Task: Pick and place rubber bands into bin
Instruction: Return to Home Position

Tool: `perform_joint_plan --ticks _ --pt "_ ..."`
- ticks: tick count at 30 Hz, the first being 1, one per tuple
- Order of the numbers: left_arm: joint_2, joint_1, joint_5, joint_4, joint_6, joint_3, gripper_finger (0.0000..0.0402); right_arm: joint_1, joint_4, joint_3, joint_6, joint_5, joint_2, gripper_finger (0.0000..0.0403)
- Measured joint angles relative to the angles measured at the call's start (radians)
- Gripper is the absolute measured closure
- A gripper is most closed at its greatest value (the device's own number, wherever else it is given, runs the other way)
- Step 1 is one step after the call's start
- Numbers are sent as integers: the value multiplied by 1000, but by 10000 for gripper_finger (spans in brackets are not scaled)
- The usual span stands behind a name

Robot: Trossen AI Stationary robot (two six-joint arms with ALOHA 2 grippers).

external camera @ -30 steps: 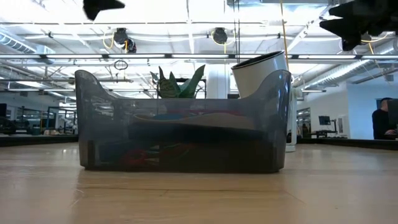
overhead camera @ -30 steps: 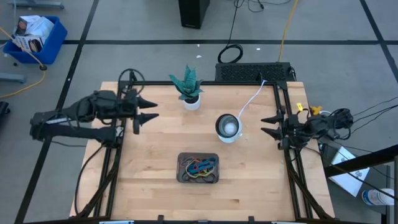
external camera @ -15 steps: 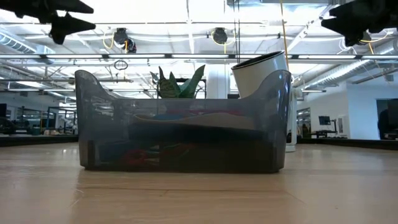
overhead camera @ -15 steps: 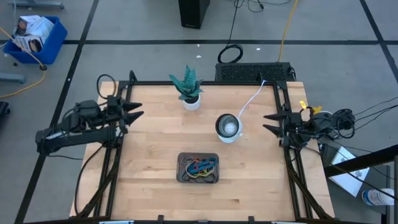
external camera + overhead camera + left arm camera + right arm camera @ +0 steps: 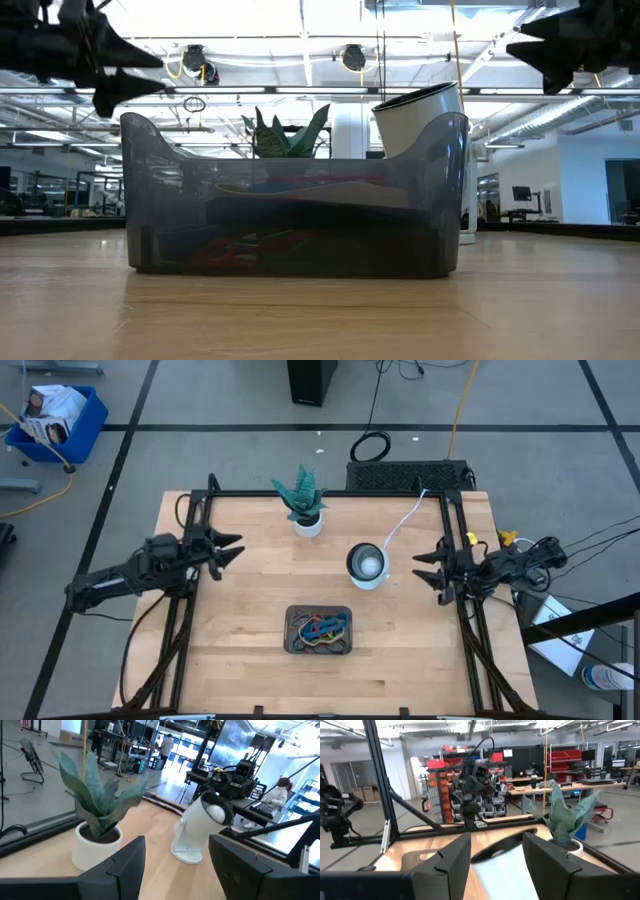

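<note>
High view: left pincer (image 5: 235, 547) and right pincer (image 5: 421, 566) hover part open, facing each other.

The left arm (image 5: 120, 572) and the right arm (image 5: 505, 565) are built of dark, slender, jointed segments. The left gripper (image 5: 234, 548) and the right gripper (image 5: 426, 570) are each formed of two black, pointed, faceted fingers (image 5: 125, 865). Thin black cables (image 5: 550, 548) are looped beside the right arm.

rubber bands (image 5: 322, 628): blue, red-orange and yellow-green, all in one tangle
bin (image 5: 289, 630): dark grey, smoky from the low view
table (image 5: 250, 595): pale wood, plank stripes, black frame
plant (image 5: 300, 492): teal-green leaves, white pot, ahead of the black left gripper (image 5: 236, 549)
lamp (image 5: 366, 564): white-silver, near the black right gripper (image 5: 422, 566)
cable (image 5: 400, 525): white
crate (image 5: 75, 422): blue
</note>
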Motion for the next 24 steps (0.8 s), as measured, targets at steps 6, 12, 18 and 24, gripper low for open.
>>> perform_joint_plan --ticks 6,12,18,24 --pt "0 0 -1 55 -10 -67 176 0 45 -45 24 -4 0 231" --pt "0 0 -17 53 -16 -106 176 0 55 -51 25 -6 0 227" --pt "2 0 -82 49 21 -121 176 0 72 -68 29 -11 0 231" --pt "2 0 -135 44 53 -121 176 0 214 -167 25 -28 1 227"
